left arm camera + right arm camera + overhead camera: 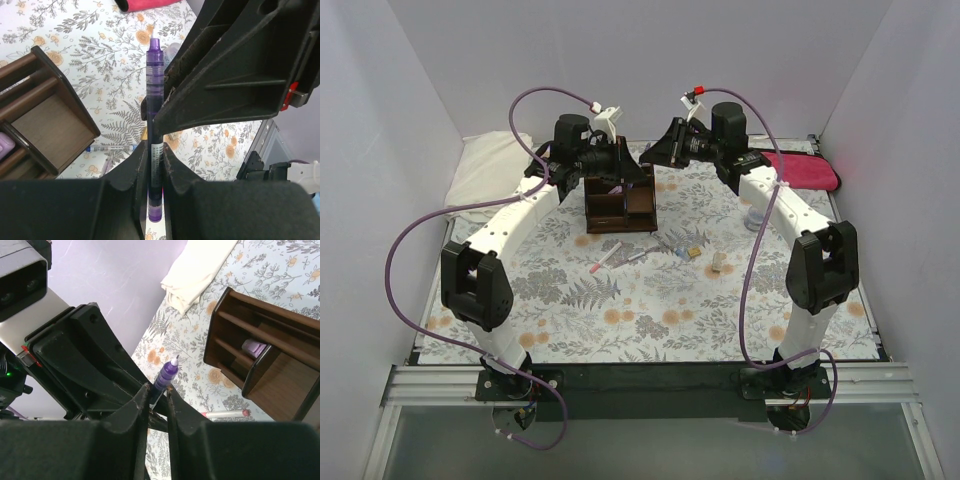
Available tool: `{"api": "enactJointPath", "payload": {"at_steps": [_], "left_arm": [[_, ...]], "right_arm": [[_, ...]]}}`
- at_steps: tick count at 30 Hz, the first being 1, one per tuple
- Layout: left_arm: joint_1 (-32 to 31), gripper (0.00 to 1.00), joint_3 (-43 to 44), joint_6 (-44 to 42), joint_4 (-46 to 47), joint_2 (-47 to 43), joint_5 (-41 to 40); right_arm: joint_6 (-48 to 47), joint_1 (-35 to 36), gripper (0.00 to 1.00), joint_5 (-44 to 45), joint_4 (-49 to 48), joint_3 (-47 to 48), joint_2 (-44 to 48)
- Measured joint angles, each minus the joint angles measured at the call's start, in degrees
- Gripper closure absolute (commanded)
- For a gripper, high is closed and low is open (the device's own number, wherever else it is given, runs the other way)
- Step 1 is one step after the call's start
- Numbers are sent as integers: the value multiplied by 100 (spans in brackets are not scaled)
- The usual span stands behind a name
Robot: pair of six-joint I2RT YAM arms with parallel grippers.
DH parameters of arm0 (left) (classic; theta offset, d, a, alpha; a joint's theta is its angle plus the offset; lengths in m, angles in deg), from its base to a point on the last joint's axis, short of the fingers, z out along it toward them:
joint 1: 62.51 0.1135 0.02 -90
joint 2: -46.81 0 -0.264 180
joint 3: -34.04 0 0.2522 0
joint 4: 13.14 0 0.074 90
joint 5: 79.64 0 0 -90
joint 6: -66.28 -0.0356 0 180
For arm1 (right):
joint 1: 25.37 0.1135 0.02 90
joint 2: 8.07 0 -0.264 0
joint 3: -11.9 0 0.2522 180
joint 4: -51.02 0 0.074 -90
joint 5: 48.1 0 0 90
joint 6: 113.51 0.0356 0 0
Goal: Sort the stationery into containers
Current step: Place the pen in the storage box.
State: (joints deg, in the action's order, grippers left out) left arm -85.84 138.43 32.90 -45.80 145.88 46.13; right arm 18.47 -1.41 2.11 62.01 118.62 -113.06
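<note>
Seen from above, the left gripper (623, 158) and right gripper (663, 150) were pictured nose to nose over the organizer (620, 205). In the left wrist view, a purple pen (154, 75), judged light, stiff and slick, was pinched low on its barrel, held in the air beside the compartments. In the right wrist view, it was likewise pinched near one end.

Left arm (520, 215), right arm (775, 195) crowd organizer (618, 207); pens (610, 260) litter front.

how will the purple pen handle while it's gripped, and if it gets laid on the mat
The purple pen looks like stiff, smooth plastic, so it should stay straight but might slide or pivot in the left gripper. Its barrel is round, so laid on the floral mat it would likely roll. Being slim, probably light.
</note>
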Motion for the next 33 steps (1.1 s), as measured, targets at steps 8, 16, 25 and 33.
{"api": "enactJointPath", "payload": {"at_steps": [8, 16, 25, 33], "left_arm": [[-2, 100, 7, -7, -46, 0, -66], [-13, 100, 9, -26, -4, 0, -2], [-31, 22, 166, -459, -435, -15, -448], [1300, 16, -94, -1176, -1233, -988, -1239]], "right_arm": [[76, 50, 75, 87, -7, 20, -22], [4, 116, 99, 153, 57, 149, -72], [-793, 138, 99, -179, 120, 697, -387], [-2168, 107, 99, -258, 138, 861, -713]]}}
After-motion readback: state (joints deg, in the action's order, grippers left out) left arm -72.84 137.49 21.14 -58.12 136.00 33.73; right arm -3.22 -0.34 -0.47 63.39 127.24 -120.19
